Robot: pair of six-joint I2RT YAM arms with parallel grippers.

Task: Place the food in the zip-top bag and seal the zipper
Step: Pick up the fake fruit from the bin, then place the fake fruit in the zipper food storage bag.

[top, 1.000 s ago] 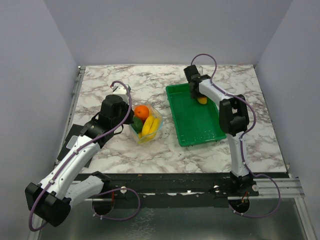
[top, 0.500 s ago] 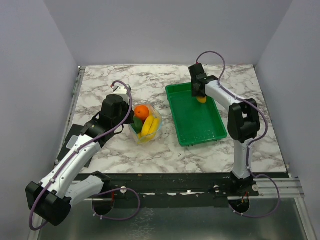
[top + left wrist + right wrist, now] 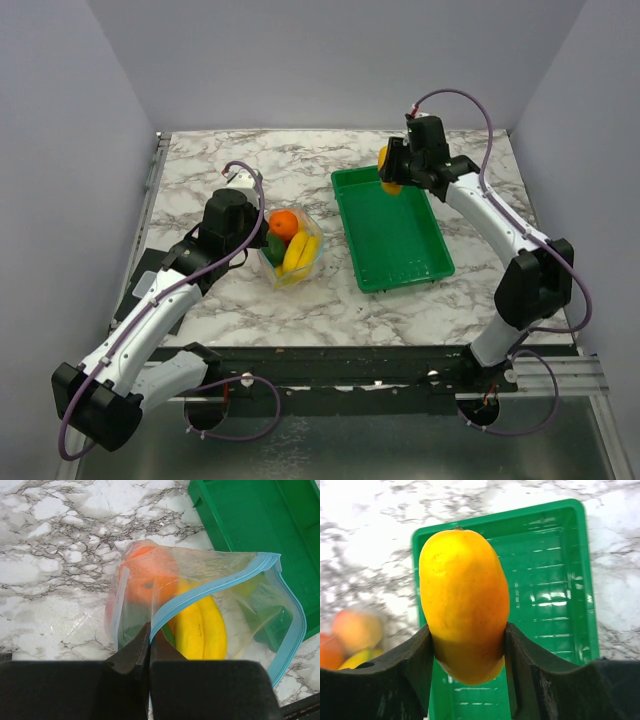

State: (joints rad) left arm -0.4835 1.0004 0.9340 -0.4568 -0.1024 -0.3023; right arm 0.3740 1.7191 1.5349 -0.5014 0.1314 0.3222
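Note:
The clear zip-top bag (image 3: 292,245) lies left of the green tray, its light blue zipper (image 3: 200,587) gaping open. Inside are an orange (image 3: 147,577), two yellow bananas (image 3: 202,627) and a dark green piece (image 3: 270,625). My left gripper (image 3: 149,630) is shut on the bag's blue mouth strip at its near corner; it also shows in the top view (image 3: 262,240). My right gripper (image 3: 465,645) is shut on a yellow-orange lemon-shaped fruit (image 3: 464,602) and holds it raised over the tray's far end; the fruit also shows in the top view (image 3: 388,170).
The green rectangular tray (image 3: 415,265) sits right of the bag on the marble table, with no fruit showing in it. Grey walls bound the table on the left, back and right. A black plate lies by the left arm's base.
My right gripper has lifted the yellow-orange fruit out of the tray and risen toward the tray's far end. The left gripper and bag have not moved.

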